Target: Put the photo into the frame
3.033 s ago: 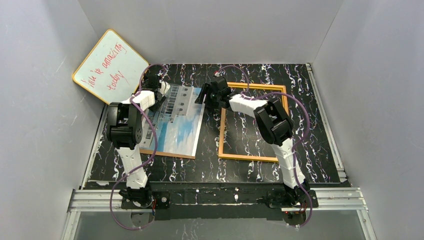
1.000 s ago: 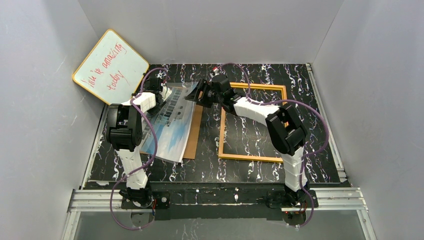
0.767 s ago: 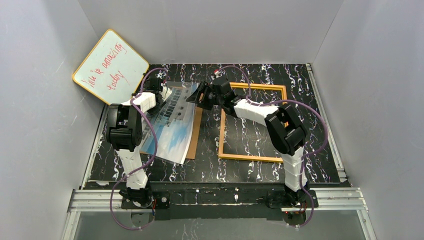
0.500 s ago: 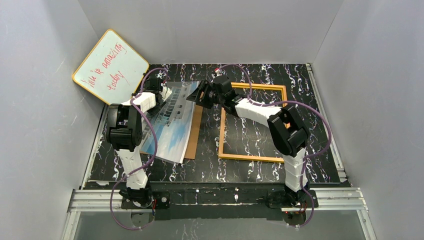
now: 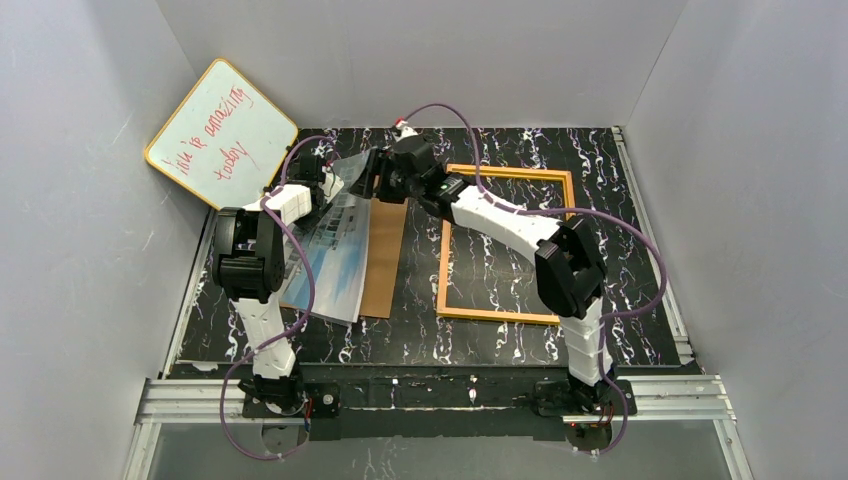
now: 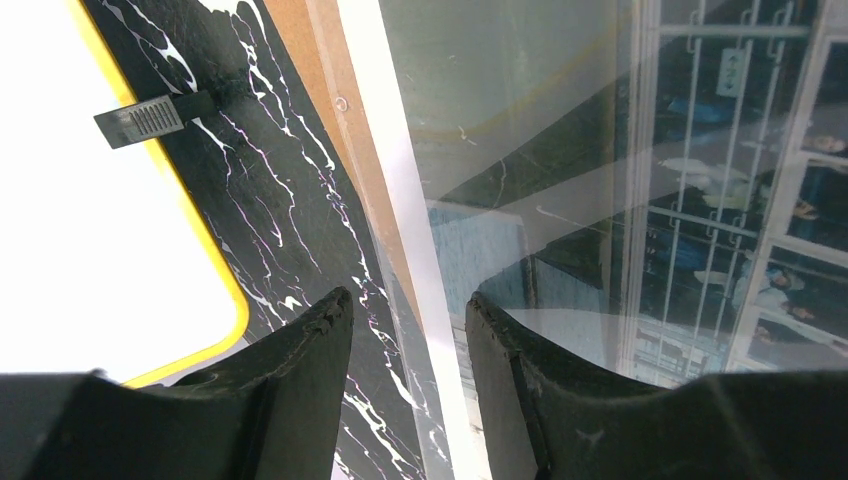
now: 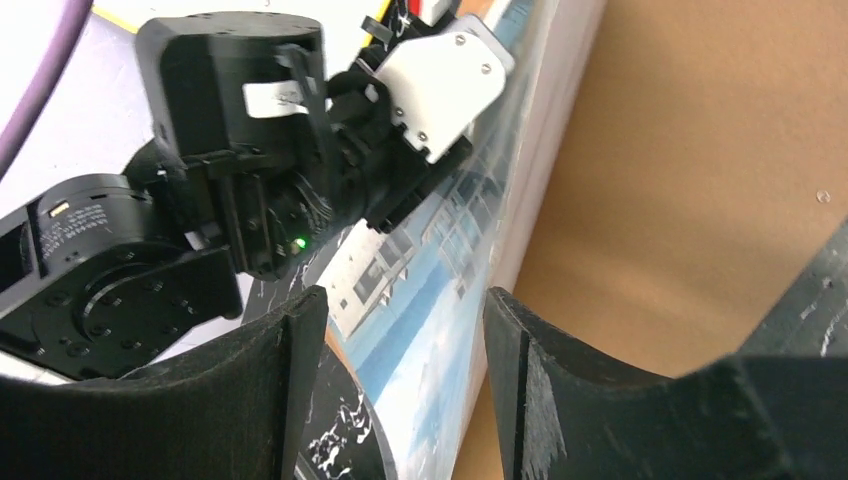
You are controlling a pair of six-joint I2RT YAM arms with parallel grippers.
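The photo [image 5: 335, 250], a white building under blue sky, stands tilted with its right edge raised off the brown backing board [image 5: 385, 265]. A clear sheet seems to lie over its top part. My left gripper [image 5: 318, 190] is open and straddles the photo's far left edge; in the left wrist view [image 6: 410, 305] the white edge runs between the fingers. My right gripper [image 5: 365, 185] is open at the raised right edge, and in the right wrist view [image 7: 405, 300] the photo [image 7: 450, 300] passes between the fingers. The frame [image 5: 443, 270] lies flat to the right, orange-brown side up.
A yellow-rimmed whiteboard [image 5: 222, 130] with red handwriting leans against the left wall, close to my left gripper, and also shows in the left wrist view [image 6: 100, 200]. Grey walls enclose the black marbled table [image 5: 620, 300]. My left arm [image 7: 240, 150] fills the right wrist view's upper left.
My right gripper has moved left and up with the photo's right edge. The photo has tipped more steeply toward the left, and more backing board shows. The left arm has barely moved.
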